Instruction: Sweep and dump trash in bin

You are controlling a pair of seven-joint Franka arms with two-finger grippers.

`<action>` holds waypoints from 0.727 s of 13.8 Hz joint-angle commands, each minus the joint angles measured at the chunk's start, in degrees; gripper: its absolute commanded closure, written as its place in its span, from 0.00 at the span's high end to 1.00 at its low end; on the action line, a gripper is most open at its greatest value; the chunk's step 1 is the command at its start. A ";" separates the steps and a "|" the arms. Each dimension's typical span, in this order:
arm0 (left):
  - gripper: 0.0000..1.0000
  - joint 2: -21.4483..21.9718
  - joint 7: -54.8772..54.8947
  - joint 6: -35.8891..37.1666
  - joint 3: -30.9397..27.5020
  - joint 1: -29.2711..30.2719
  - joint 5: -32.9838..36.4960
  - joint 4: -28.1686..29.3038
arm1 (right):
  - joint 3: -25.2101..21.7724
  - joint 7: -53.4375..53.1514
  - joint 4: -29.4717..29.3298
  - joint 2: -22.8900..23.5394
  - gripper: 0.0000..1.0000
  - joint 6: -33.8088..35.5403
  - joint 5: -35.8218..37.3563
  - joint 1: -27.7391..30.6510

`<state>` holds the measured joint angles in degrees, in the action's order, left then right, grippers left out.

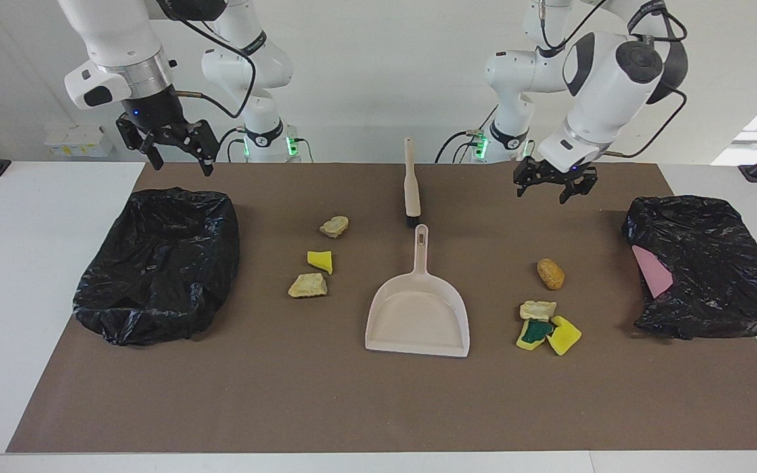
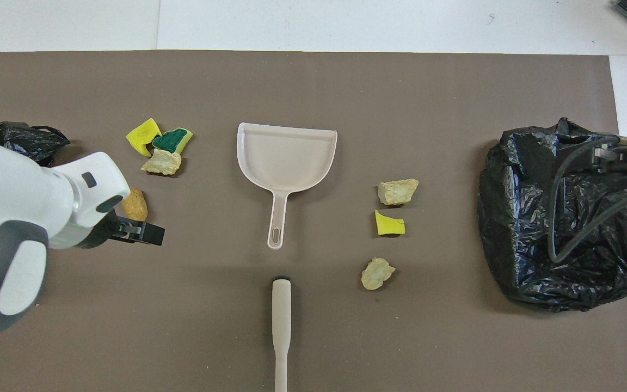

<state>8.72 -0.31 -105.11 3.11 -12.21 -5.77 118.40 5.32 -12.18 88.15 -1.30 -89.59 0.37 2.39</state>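
A: Nearest the robots?
B: Brush (image 1: 411, 179); left gripper (image 1: 554, 187) spread, empty, over bare mat; right gripper (image 1: 175, 146) spread above a black bag (image 1: 158, 263).
A: Farther out?
B: Dustpan (image 1: 418, 315) mid-table; trash (image 1: 318, 257) in two clusters flanking it, on the mat.

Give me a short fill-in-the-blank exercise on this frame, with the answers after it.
1. The dustpan lies with its handle pointing toward the ____.
2. Both the left gripper and the right gripper hold ____.
3. The orange-brown lump lies toward the ____ arm's end of the table.
4. The green-topped sponge piece touches a pale chunk and a ____ sponge piece.

Missing words: brush; nothing; left; yellow
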 commanded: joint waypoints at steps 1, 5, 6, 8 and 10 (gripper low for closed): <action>1.00 3.67 -5.29 -7.63 -0.91 -6.84 -0.55 10.50 | 2.24 0.67 0.36 -0.81 1.00 0.65 -0.98 0.33; 1.00 3.85 -22.32 -21.51 -0.91 -21.86 -0.55 21.23 | 3.12 -2.91 0.18 0.59 1.00 -1.10 -0.37 -3.52; 1.00 4.37 -25.67 -24.07 -0.91 -25.29 -0.55 23.69 | 3.12 -4.41 -0.08 1.90 1.00 -1.46 0.07 -4.84; 1.00 4.46 -30.42 -25.58 -0.91 -31.09 -0.55 25.38 | 3.03 -6.87 -0.52 4.27 1.00 -3.47 0.16 -7.91; 1.00 4.55 -35.60 -30.22 -0.91 -37.77 -0.55 29.05 | 3.03 -11.43 -1.49 7.96 1.00 -6.54 0.25 -11.07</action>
<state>10.55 -31.91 -130.84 3.53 -44.31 -6.08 142.44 8.38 -19.67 88.29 2.83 -93.60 0.41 -6.37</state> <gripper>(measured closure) 0.000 0.000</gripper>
